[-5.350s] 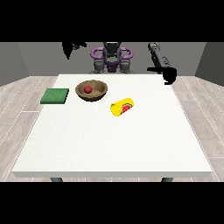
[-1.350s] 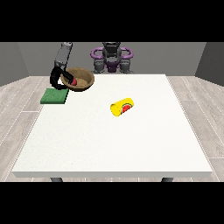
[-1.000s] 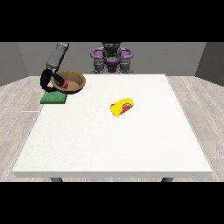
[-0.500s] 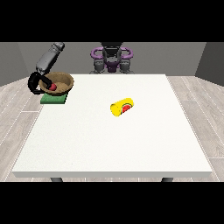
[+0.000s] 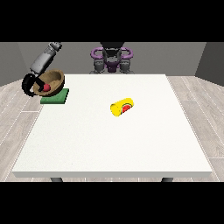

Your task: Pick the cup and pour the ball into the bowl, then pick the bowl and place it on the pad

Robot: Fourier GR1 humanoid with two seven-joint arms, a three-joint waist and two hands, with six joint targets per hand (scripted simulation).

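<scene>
Bowl [image 5: 49,83] is lifted and tilted, red ball [image 5: 45,87] inside, held at its rim by the hand [image 5: 29,83] at the view's left, fingers curled round the edge. It hangs over the left part of the green pad [image 5: 55,96], partly past the table [image 5: 113,144] edge. Yellow cup [image 5: 122,107] lies on its side mid-table, well apart. No other hand in view. Step in hand: placing the bowl. Next move likely calls for shifting toward pad centre, levelling the bowl, lowering, then releasing.
</scene>
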